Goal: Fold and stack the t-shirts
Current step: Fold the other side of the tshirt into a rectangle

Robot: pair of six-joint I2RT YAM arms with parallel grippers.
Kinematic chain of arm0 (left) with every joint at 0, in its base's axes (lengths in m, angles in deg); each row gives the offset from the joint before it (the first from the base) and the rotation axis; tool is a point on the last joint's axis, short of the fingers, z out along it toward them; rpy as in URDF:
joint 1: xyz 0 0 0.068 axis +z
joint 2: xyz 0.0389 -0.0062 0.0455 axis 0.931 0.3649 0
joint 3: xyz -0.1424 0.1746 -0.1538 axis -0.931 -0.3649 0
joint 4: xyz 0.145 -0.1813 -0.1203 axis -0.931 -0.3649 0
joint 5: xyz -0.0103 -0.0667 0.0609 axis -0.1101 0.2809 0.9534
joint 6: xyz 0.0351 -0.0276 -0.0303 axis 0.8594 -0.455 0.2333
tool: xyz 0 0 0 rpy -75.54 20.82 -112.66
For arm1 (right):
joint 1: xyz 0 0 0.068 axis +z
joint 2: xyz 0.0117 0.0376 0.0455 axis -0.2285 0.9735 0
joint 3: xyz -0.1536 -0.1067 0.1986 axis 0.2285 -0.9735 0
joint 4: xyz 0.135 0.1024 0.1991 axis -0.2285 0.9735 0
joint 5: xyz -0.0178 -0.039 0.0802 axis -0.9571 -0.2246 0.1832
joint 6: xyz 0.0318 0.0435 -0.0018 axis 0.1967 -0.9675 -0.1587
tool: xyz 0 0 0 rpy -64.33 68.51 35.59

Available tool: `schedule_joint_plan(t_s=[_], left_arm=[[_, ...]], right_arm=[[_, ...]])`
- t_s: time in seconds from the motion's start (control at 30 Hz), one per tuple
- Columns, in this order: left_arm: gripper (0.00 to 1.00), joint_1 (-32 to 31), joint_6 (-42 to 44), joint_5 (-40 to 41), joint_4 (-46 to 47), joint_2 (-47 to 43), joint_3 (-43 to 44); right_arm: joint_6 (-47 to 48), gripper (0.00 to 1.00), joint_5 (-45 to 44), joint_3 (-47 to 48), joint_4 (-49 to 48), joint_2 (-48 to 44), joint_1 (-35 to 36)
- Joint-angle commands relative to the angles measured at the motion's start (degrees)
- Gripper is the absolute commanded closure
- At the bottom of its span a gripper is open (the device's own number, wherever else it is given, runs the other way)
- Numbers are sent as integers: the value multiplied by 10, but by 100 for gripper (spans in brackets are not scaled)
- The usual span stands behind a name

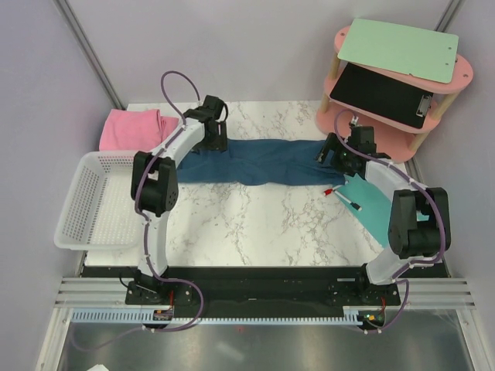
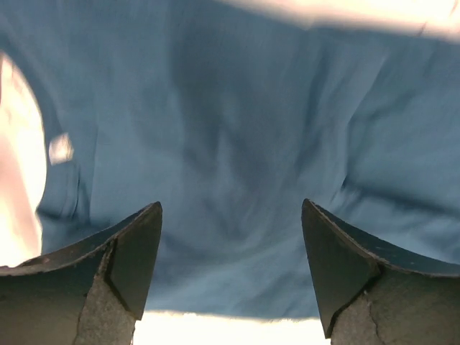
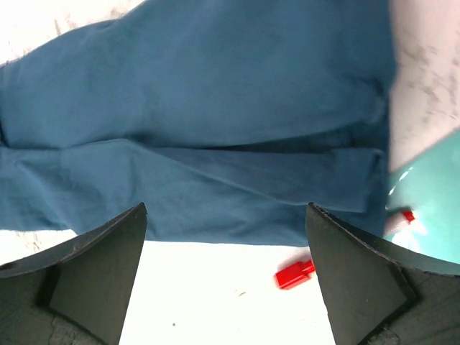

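Mid-table: dark teal-blue cloth t-shirt point(image 1: 263, 162), laid flat in a long band. The left gripper point(image 2: 230, 207) and right gripper point(image 3: 226, 208) are over its ends, jaws spread and empty. Far left corner: light pink cloth t-shirt point(image 1: 131, 129). Risk: an uneven regrasp could drag the layers apart and spoil the fold.

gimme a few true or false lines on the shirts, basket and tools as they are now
1. The blue shirt lies stretched out across the table. True.
2. The pink shirt is in the basket. False: it lies on the table just beyond the basket, at the far left corner.
3. The left tool and the right tool are both open above blue cloth. True.
4. The pink shirt is stacked on the blue shirt. False: they lie apart, the pink one off to the left.
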Motion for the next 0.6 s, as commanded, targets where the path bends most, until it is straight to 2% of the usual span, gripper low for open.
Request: schedule_joint_plan(t_s=[0.0,0.2,0.3,0.33,0.37,0.43,0.47,0.5,0.53,0.57], left_arm=[[17,-8,-20,17,36,-116,-88],[23,-8,-42,20,79,-168,-228],[27,-8,-47,13,93,-174,-265],[32,-8,-49,7,98,-175,-275],[34,-8,-51,4,101,-176,-284],[44,-8,-57,-2,115,-179,-312],[50,-8,-63,-1,117,-180,-319],[61,-8,-66,-1,118,-180,-333],[69,-8,-66,-2,121,-180,-339],[76,-8,-68,-1,122,-180,-345]], right_arm=[[48,2,-76,85,48,-10,62],[54,2,-79,153,78,57,98],[57,5,-59,175,88,87,107],[60,6,-56,184,96,95,109],[60,10,-52,188,100,101,111],[61,17,-46,194,109,116,112],[61,33,-38,195,109,120,112],[61,41,-37,197,111,126,112],[63,58,-34,196,111,128,112],[63,66,-34,197,111,130,112]])
